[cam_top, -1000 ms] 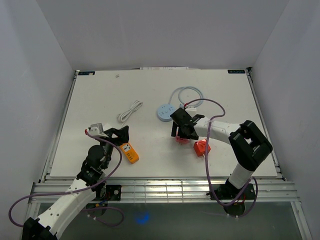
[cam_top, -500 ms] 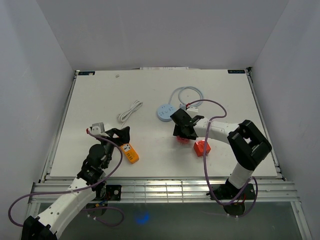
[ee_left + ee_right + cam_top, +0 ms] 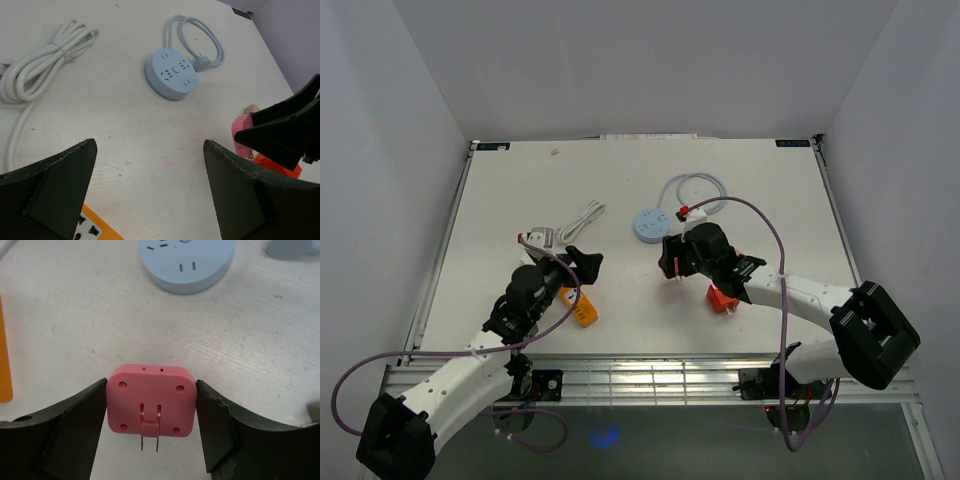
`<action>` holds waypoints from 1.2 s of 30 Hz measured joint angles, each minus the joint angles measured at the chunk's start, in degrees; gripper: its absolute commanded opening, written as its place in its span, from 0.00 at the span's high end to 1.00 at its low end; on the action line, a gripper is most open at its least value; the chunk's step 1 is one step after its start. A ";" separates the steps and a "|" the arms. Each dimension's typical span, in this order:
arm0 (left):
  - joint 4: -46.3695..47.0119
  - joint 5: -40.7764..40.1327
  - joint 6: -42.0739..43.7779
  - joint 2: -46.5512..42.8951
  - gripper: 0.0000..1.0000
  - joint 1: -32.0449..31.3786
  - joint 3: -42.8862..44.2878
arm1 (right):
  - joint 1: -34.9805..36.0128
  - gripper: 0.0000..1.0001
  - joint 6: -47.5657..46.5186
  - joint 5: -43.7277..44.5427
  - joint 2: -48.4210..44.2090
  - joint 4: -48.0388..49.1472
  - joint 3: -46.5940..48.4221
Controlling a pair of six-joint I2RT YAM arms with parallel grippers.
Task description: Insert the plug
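Right wrist view: one pink plug (image 3: 151, 402), showing two prongs, sits clamped between the right gripper (image 3: 151, 412) fingers, near one round blue socket hub (image 3: 187, 262). One orange adapter (image 3: 582, 308), one red adapter (image 3: 722, 298) and one coiled white cable (image 3: 579, 222) lie on the table (image 3: 770, 190). The left gripper (image 3: 150, 170) gapes, holding nothing.

The round socket hub (image 3: 651, 225) lies near the middle of the table (image 3: 500, 200), its cord (image 3: 695, 188) looped behind it to the right and the bundled cable (image 3: 579, 222) apart on its left. In front of the hub the plug (image 3: 151, 405) sits between the fingers of the right gripper (image 3: 151, 390), touched on both sides (whether it rests on the table cannot be told), with a small block (image 3: 722, 298) just to its front right. The left gripper (image 3: 582, 265), fingers spread, is left of the plug, and the flat socket block (image 3: 583, 310) lies just in front of it.
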 measured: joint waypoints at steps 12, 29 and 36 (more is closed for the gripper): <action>-13.70 17.55 -5.07 15.78 0.02 0.00 24.02 | 0.02 0.47 -19.15 -18.32 -7.91 9.90 -6.43; -24.76 41.13 -8.83 36.87 0.02 -0.07 34.84 | 0.83 0.51 -24.06 -27.08 -11.41 15.52 -9.57; -24.61 43.60 -10.27 40.89 0.06 -0.70 36.61 | 1.70 0.52 -24.90 -27.34 -11.19 15.72 -9.57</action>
